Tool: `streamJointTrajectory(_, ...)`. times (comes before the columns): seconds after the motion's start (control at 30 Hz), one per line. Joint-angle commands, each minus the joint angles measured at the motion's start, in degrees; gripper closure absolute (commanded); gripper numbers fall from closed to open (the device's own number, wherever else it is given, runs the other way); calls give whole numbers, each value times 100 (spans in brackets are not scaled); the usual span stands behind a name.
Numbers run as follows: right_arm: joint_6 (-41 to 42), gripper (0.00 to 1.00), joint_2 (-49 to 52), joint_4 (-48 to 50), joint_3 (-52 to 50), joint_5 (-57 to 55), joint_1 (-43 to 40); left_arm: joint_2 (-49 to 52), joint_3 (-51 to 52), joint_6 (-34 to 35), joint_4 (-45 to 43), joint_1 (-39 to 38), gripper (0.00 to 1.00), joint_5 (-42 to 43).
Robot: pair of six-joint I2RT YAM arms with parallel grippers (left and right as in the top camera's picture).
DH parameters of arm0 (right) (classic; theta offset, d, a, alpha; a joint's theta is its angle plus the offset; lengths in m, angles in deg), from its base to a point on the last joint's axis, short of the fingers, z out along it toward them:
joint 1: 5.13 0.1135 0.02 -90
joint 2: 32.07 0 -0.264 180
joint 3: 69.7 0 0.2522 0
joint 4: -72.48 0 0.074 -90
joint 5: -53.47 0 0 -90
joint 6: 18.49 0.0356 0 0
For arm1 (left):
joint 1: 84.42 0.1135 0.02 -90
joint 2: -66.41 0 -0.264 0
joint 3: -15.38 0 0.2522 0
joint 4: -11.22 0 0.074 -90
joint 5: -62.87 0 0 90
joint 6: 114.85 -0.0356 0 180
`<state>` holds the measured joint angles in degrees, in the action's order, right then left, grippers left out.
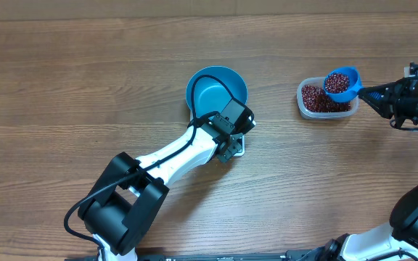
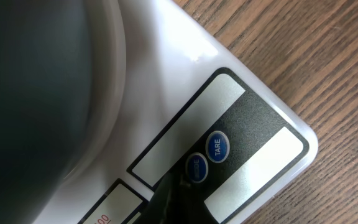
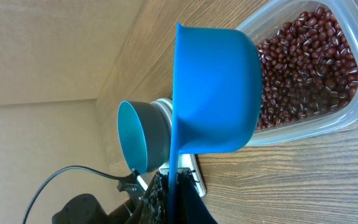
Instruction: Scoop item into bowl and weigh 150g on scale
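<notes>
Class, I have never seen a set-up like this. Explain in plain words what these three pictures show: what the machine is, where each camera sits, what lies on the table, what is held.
Two robot arms work at a wooden table. One picture looks down from above; the other two come from cameras on the wrists. A blue bowl stands on a white scale, near a clear tub of beans. The right gripper holds a blue scoop full of beans at the tub. The left gripper, shut, is at the scale's buttons.
</notes>
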<state>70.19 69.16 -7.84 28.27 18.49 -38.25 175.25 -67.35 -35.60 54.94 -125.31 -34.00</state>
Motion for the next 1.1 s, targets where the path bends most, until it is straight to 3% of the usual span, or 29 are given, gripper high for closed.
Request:
streamJointTrajectory(0.0,-70,96,37,22,11,87,4,59,85,-90,-66,-44,96,92)
streamJointTrajectory(1.07,-68,96,37,-20,13,24,4,59,273,-87,-256,-35,96,31)
